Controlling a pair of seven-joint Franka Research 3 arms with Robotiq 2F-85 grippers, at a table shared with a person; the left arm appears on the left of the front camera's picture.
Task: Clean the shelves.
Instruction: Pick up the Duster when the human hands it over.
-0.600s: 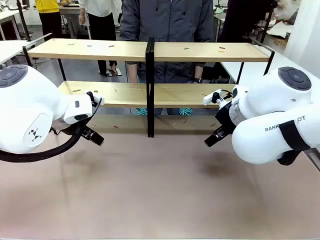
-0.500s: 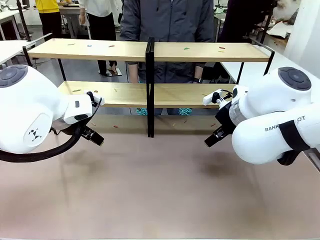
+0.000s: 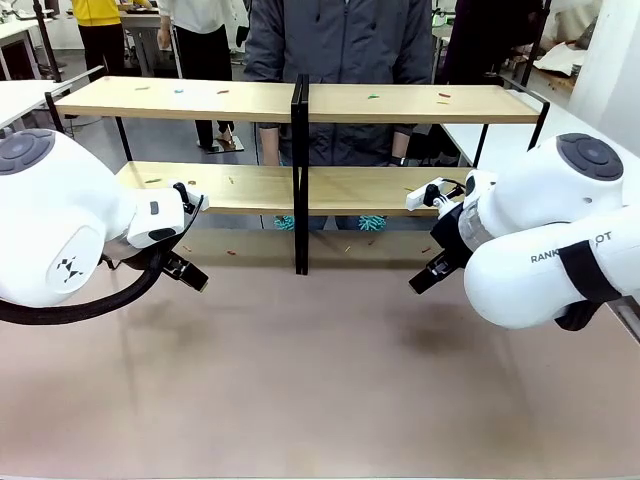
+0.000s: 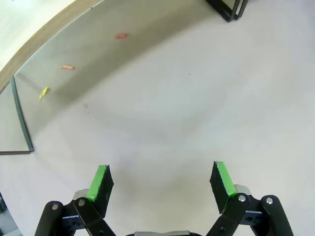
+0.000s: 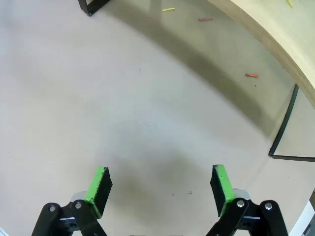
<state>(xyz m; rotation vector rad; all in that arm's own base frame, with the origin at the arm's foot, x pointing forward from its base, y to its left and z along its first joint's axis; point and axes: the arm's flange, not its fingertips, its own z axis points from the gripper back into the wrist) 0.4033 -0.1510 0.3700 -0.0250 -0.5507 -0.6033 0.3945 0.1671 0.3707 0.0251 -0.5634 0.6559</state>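
A wide rack of shelves (image 3: 400, 103) stands across the far half of a tan table (image 3: 320, 380). It has two long light-wood boards, one above the other, in a thin black frame. One black centre post (image 3: 300, 170) divides it into halves.

One person (image 3: 340, 40) in a dark grey jacket stands right behind the shelves. Two teal tufts (image 3: 283, 222) show just under the lower board, one on each side of the post; what they are cannot be told.

Two white robot arms reach in from the sides. The left gripper (image 3: 187, 272) hangs low over the table in front of the left half of the shelves, its two green-padded fingers spread wide with nothing between them. The right gripper (image 3: 422, 278) mirrors it before the right half, likewise spread wide and holding nothing.

Small coloured scraps (image 4: 120, 36) lie on both boards and on the table. The left wrist view shows three on the table, red, orange and yellow, in the shadow of the lower board that overhangs them. The right wrist view shows three more there, one yellow and two red.

Compared with half a second ago, both arms and the shelves are in the same places.
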